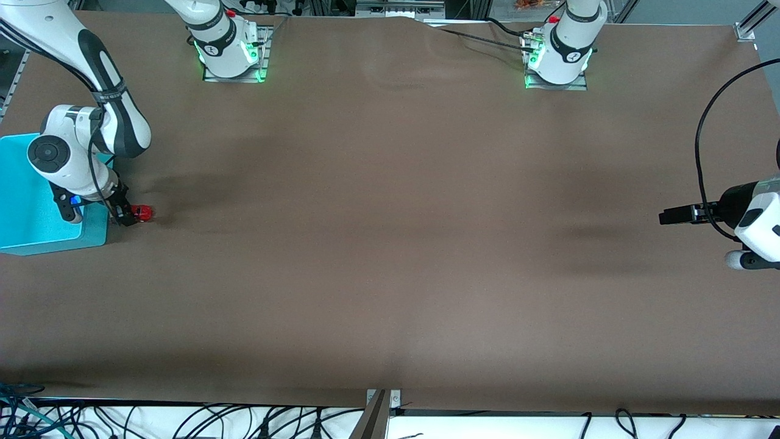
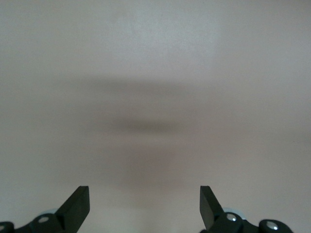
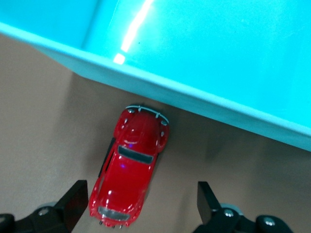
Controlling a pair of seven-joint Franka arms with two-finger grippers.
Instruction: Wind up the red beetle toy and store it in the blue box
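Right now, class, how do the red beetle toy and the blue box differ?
The red beetle toy is tiny, glossy red and rounded; the blue box is far larger, cyan and straight-walled. The toy sits between the right gripper's open fingers; the box is ungripped. Both rest on the table, side by side.

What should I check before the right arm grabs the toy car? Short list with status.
1. Right gripper open: ok, fingers spread wide.
2. Red toy car between the fingers: ok, it lies in the gap, nearer one finger than the other.
3. Car upright on the table: ok, roof up.
4. Car clear of the blue box: cannot tell; one end sits at the box wall, contact unclear.
5. Box ready to take the car: ok, top open, visible inside bare.
6. Left gripper out of the way: ok, open, waiting over bare table at its own end.
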